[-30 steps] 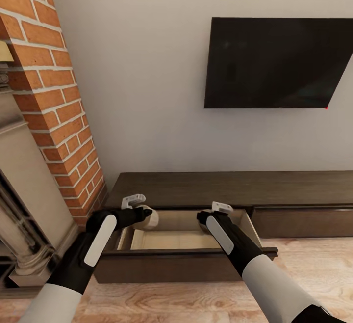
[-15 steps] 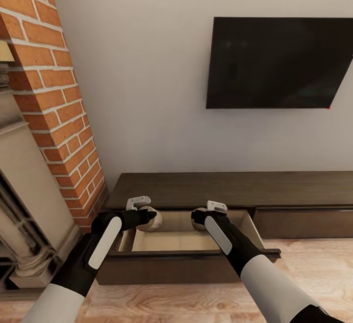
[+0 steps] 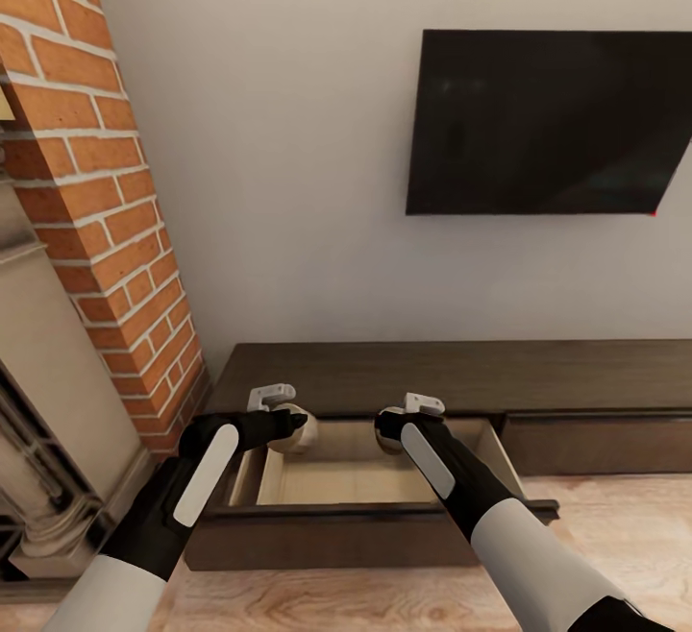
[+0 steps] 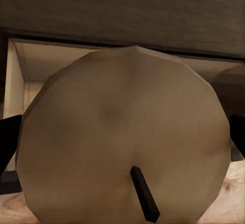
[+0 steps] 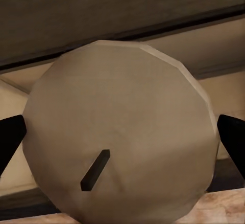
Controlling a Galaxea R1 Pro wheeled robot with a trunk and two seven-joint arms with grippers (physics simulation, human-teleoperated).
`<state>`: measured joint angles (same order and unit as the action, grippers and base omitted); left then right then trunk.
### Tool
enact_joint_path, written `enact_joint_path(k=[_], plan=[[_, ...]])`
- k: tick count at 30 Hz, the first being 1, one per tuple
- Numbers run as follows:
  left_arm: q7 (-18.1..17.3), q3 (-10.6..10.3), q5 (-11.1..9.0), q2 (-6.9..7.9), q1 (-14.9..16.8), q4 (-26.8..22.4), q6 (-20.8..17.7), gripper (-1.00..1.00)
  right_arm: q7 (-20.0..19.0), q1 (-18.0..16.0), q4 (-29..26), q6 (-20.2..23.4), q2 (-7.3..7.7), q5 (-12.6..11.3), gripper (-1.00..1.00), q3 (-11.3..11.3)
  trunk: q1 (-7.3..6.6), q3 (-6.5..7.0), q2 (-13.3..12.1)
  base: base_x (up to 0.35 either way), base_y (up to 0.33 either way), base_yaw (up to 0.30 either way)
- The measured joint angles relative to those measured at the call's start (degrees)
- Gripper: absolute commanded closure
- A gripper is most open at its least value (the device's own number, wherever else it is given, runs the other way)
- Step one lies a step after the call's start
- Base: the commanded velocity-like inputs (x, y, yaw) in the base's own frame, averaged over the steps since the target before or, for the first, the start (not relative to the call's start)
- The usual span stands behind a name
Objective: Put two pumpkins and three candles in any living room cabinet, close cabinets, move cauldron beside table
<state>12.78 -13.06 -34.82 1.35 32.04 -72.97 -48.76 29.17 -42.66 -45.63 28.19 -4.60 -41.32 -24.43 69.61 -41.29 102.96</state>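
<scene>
The cabinet (image 3: 461,371) is a long low dark brown unit against the wall, with its left drawer (image 3: 351,478) pulled open to show a beige inside. My left gripper (image 3: 294,423) is shut on a beige candle (image 3: 302,431) over the drawer's back left corner. My right gripper (image 3: 386,425) is shut on a second candle (image 3: 389,417) over the drawer's back middle. In the left wrist view the candle (image 4: 122,137) sits between black fingertips (image 4: 7,137), wick (image 4: 144,193) facing the camera. The right wrist view has its candle (image 5: 120,137) between black fingertips (image 5: 232,138).
A black TV (image 3: 548,123) hangs on the wall above the cabinet. A brick column (image 3: 91,190) and a stone fireplace surround (image 3: 48,421) stand close on the left. The cabinet's right drawer front (image 3: 596,440) is closed. Wooden floor (image 3: 586,546) lies in front.
The whole view has shifted slightly, so the camera moved. My right gripper moved a little left with its candle. Both grippers still hold candles over the open drawer.
</scene>
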Motion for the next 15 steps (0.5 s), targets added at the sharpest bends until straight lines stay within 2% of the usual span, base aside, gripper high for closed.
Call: enact_joint_path(k=[10,15], plan=[[0.02,0.00,0.15,0.00,0.00,-0.01,-0.01,1.00,0.00,0.00,0.00,0.09,0.00,0.04,1.00,0.00,0.00,0.00,0.00,0.149,0.000,0.000],[0.03,0.00,0.11,-0.01,0.00,-0.08,-0.01,1.00,0.00,0.00,0.00,0.12,0.00,0.06,1.00,0.00,0.02,0.00,0.00,0.038,0.000,0.000]])
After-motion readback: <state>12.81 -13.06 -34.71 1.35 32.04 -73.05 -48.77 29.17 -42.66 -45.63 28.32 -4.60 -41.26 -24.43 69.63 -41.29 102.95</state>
